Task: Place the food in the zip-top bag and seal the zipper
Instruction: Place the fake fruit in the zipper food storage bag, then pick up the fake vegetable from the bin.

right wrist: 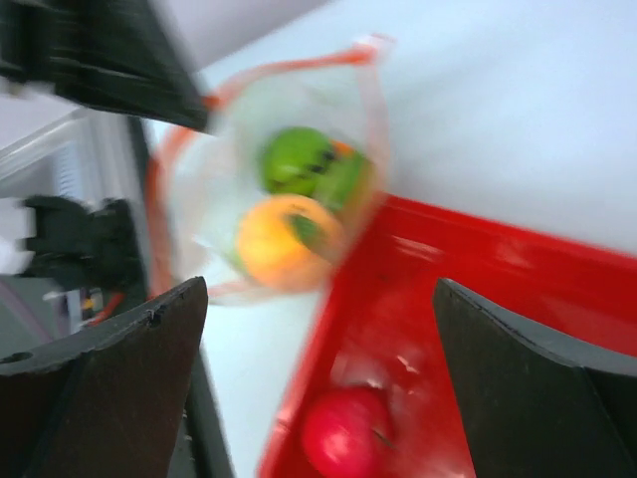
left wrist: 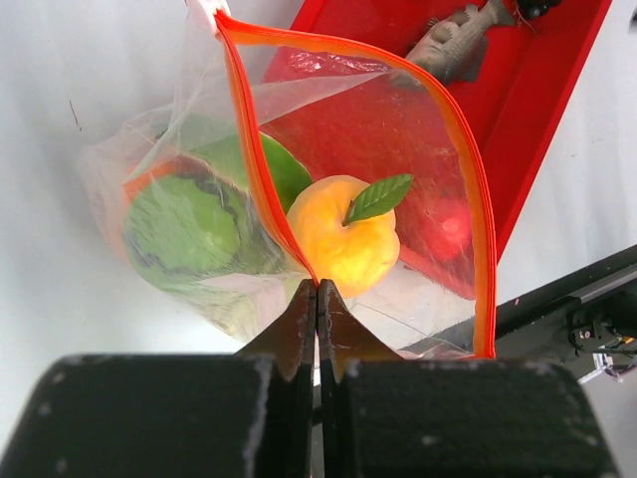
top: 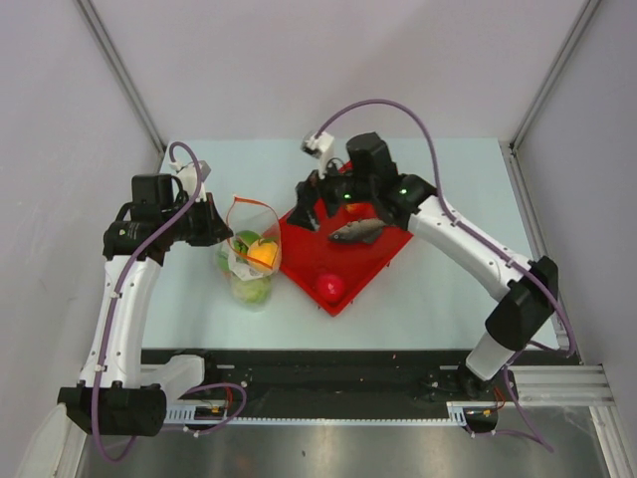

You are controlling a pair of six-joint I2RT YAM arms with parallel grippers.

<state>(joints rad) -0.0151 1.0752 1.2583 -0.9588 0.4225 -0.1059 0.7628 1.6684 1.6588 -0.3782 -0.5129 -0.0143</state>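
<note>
The zip-top bag [top: 249,261] stands open on the table, left of the red tray. Inside it lie a peach [left wrist: 343,239] with a green leaf and a dark-striped green melon [left wrist: 184,224]. My left gripper [left wrist: 317,291] is shut on the bag's orange-red zipper [left wrist: 249,139] strip at the near rim, holding the mouth open. My right gripper [right wrist: 318,289] hangs open and empty over the tray's left edge, in a blurred view, with the red tomato [right wrist: 343,433] below it. A grey fish [top: 356,232] lies further back in the tray.
The red tray [top: 373,264] sits turned like a diamond at the table's middle. The right arm [top: 468,244] reaches over it from the right. A black rail [top: 328,363] runs along the near table edge.
</note>
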